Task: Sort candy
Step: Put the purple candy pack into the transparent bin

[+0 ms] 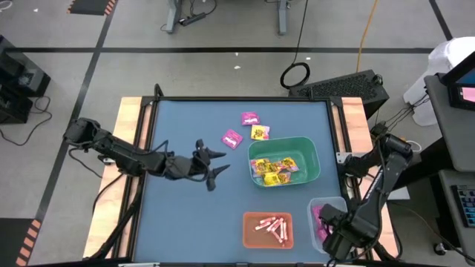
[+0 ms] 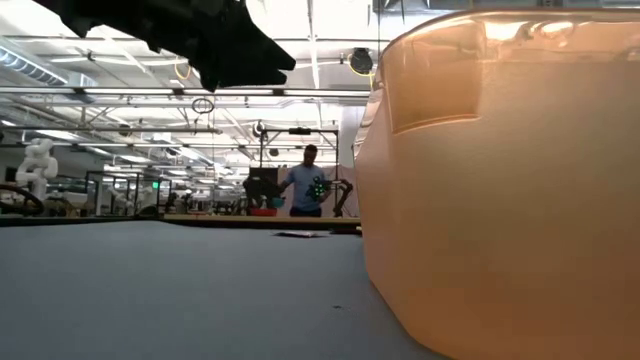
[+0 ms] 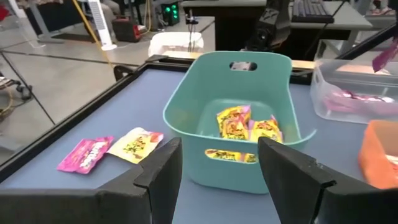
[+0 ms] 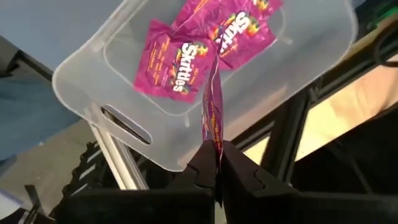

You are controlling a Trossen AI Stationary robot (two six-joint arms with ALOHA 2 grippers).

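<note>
Two magenta packets (image 1: pixel 250 118) (image 1: pixel 232 138) and a yellow packet (image 1: pixel 260 133) lie flat on the blue table, left of the green bin (image 1: pixel 312 148). That bin holds several yellow packets (image 3: pixel 239 123). Pink-white sticks (image 1: pixel 271 228) lie in the orange bin (image 1: pixel 249 239). Magenta packets (image 4: pixel 171 65) lie in the clear bin (image 4: pixel 81 87). My left gripper (image 3: pixel 217 168) hovers open above the table, pointing at the green bin, with nothing between its fingers. My right gripper (image 4: pixel 213 152) is over the clear bin, shut on a magenta packet (image 4: pixel 210 106). My right gripper pinches the magenta packet by one edge (image 4: pixel 212 138) between its two fingertips. The fingers come from above and point steeply down. The packet shows edge-on and hangs below the fingers, lifted clear above the clear bin.
The three bins crowd the table's right and near-right part. The orange bin (image 2: pixel 500 180) stands at the near edge. The table has a raised dark rim (image 1: pixel 152 111). A person (image 2: pixel 305 190) stands far off in the room behind the table.
</note>
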